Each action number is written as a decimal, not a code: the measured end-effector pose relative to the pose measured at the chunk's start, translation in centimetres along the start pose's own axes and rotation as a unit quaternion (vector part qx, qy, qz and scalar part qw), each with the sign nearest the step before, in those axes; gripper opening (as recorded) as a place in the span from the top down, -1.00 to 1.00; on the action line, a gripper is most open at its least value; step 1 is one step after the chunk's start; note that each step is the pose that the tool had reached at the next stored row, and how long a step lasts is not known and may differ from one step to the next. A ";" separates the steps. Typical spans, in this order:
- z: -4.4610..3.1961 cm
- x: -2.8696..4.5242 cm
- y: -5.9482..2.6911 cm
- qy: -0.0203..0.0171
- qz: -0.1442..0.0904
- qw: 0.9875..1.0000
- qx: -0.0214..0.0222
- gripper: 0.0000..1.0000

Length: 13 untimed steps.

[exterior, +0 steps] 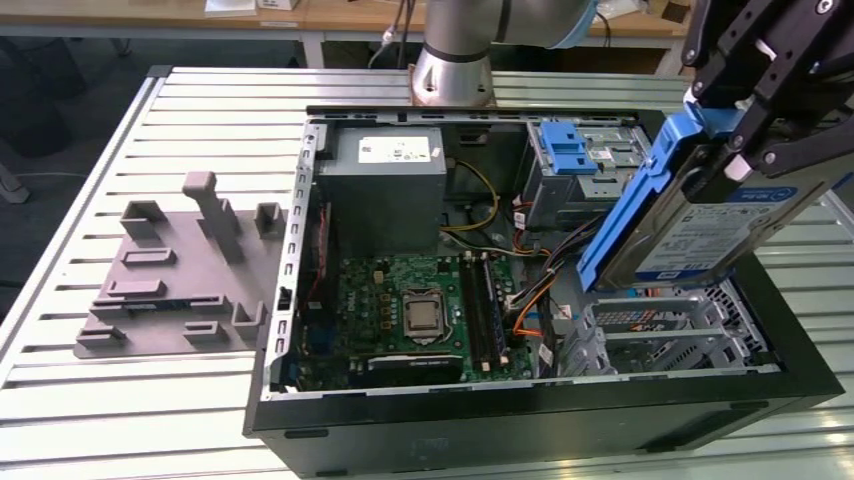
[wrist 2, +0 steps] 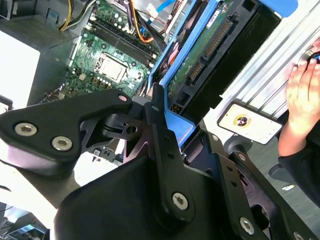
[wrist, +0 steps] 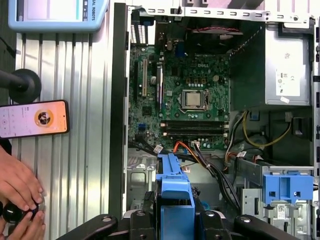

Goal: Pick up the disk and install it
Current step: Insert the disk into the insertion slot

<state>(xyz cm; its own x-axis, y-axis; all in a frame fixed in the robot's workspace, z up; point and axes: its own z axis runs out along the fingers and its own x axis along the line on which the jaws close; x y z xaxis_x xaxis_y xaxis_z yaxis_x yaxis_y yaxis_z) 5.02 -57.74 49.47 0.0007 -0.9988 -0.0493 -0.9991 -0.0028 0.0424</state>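
Note:
The disk [exterior: 697, 228] is a silver drive with a white-and-blue label and blue side rails. It hangs tilted above the open computer case [exterior: 534, 425], over the metal drive cage [exterior: 667, 335] at the exterior view's right. My gripper [exterior: 737, 150] is shut on the disk, its black fingers clamping the upper end. The second wrist view shows the disk's green underside [wrist 2: 200, 55] with the gripper [wrist 2: 167, 125] around it. In the first wrist view a blue rail of the disk [wrist: 175, 192] sits between the fingers [wrist: 142, 222].
Inside the case lie the motherboard [exterior: 414, 310], a grey metal box with a white sticker [exterior: 380, 185], a blue-fronted bay [exterior: 574, 150] and loose cables [exterior: 521, 300]. A grey slotted tray [exterior: 174, 280] rests at the exterior view's left. A person's hands [wrist: 20, 187] and a phone [wrist: 35, 119] lie beside the case.

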 end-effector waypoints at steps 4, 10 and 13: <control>0.40 0.04 -0.21 0.000 0.000 1.000 0.000 0.27; 1.28 0.19 -0.68 -0.001 0.001 1.000 0.000 0.27; 2.69 0.30 -1.00 -0.001 0.001 1.000 0.000 0.27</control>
<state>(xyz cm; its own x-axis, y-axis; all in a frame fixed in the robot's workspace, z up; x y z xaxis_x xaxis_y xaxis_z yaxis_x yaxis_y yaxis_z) 5.90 -57.90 46.74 -0.0010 -0.9987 -0.0512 -0.9991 -0.0011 0.0416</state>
